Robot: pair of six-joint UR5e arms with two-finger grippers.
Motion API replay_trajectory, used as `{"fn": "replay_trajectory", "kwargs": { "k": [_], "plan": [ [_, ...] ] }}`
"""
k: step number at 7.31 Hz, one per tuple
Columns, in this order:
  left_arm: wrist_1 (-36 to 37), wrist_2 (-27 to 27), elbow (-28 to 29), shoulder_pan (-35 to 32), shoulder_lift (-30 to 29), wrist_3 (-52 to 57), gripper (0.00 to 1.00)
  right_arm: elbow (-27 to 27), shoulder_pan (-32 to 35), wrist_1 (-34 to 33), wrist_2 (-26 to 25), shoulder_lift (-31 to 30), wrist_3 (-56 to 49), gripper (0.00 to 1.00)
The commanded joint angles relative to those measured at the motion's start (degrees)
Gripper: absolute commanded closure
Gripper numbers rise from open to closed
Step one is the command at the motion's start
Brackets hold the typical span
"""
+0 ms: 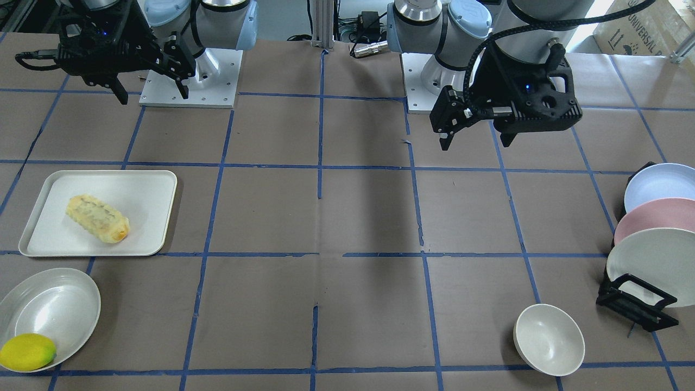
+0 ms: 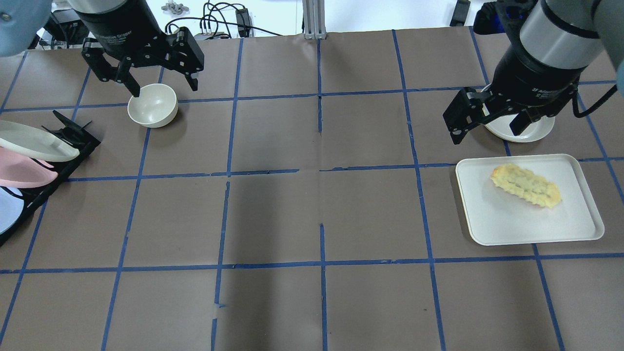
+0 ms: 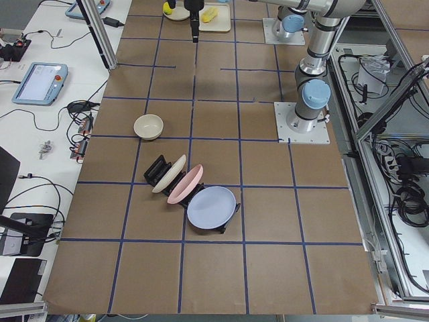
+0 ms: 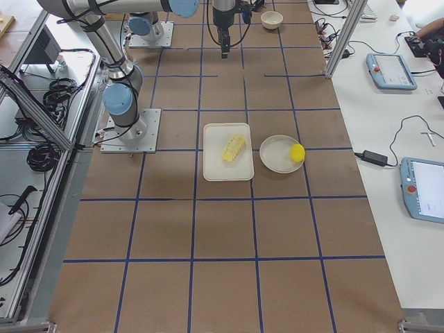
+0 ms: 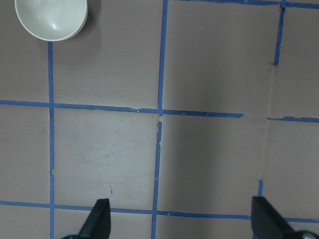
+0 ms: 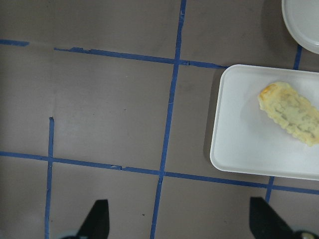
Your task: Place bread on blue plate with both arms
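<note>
The bread (image 1: 98,218), a pale-yellow ridged loaf with one browned end, lies on a white tray (image 1: 146,190). It also shows in the overhead view (image 2: 525,185) and the right wrist view (image 6: 291,113). The blue plate (image 1: 659,184) stands tilted in a black rack (image 1: 638,309) with a pink plate (image 1: 651,217) and a white plate (image 1: 651,260); it shows in the exterior left view (image 3: 211,206) too. My right gripper (image 2: 485,134) is open and empty, high above the table beside the tray. My left gripper (image 2: 163,87) is open and empty, near a white bowl (image 2: 152,105).
A yellow lemon (image 1: 27,352) sits on a shallow white plate (image 1: 54,304) beyond the tray. The white bowl (image 1: 548,339) stands near the rack. The table is brown paper with a blue tape grid. The arm bases (image 1: 190,81) are at the robot's edge.
</note>
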Motion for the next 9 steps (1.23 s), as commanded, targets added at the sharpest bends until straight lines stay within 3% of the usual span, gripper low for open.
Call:
{"fn": "replay_trajectory", "kwargs": {
  "k": [1,2,3,4,6,8,9],
  "plan": [
    [-1.1,2.9,-0.2,4.4,0.1,0.7,0.0,0.6,-1.5,-2.4,-0.7,1.7,-15.8,0.01],
    [-1.0,3.1,-0.8,6.0,0.7,3.0,0.0,1.9,-5.6,-8.4,-0.9,4.6,-33.9,0.01],
    [-0.4,3.0,-1.9,10.2,1.1,5.1,0.0,5.2,-12.1,-9.7,0.0,5.0,-45.0,0.01],
    [-0.1,2.8,-2.4,15.3,1.3,9.6,0.0,10.7,-18.4,-17.0,0.4,5.1,-52.8,0.01],
    [0.3,2.7,-2.4,26.8,0.5,17.3,0.0,20.9,-21.5,-35.4,0.4,6.2,-67.8,0.01],
    [1.7,2.1,-1.8,40.4,-3.7,28.7,0.0,24.3,-22.8,-46.6,0.5,13.9,-71.2,0.02],
    [2.1,2.5,-0.9,44.7,-6.0,36.3,0.0,25.2,-24.1,-46.8,1.2,14.5,-71.3,0.02]
  ]
}}
